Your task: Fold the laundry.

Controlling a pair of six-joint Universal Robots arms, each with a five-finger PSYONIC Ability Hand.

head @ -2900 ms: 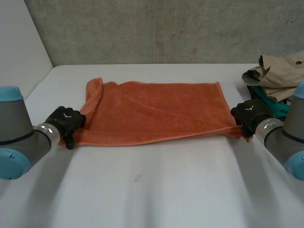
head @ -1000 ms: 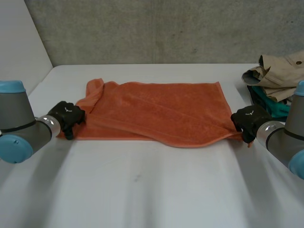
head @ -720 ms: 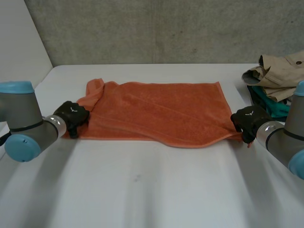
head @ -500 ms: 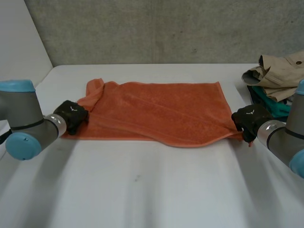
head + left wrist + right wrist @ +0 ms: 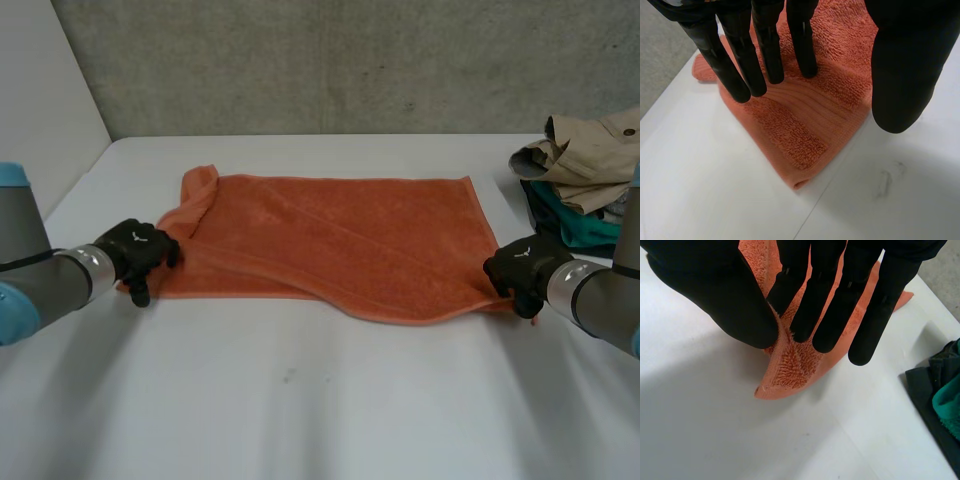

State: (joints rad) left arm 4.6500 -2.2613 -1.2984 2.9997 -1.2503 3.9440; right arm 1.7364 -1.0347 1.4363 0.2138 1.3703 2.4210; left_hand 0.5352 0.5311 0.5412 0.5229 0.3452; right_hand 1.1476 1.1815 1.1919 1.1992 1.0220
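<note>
An orange towel (image 5: 330,240) lies folded flat on the white table (image 5: 300,400), with its far-left corner rumpled. My left hand (image 5: 135,250) is at the towel's near-left corner. In the left wrist view its fingers (image 5: 765,50) are straight and apart from the thumb, hovering over the corner of the towel (image 5: 805,125) with nothing held. My right hand (image 5: 520,268) is at the near-right corner. There the thumb and fingers of the right hand (image 5: 715,295) pinch the lifted corner of the towel (image 5: 790,367).
A beige garment (image 5: 590,150) is heaped at the table's far right, over a teal and dark garment (image 5: 580,225) that lies close behind my right hand and beside its fingertips (image 5: 945,405). A grey wall stands behind the table.
My left hand has moved only a little and is still open over the near-left corner of the towel. My right hand has pulled its corner a little nearer, stretching the towel's right side.
</note>
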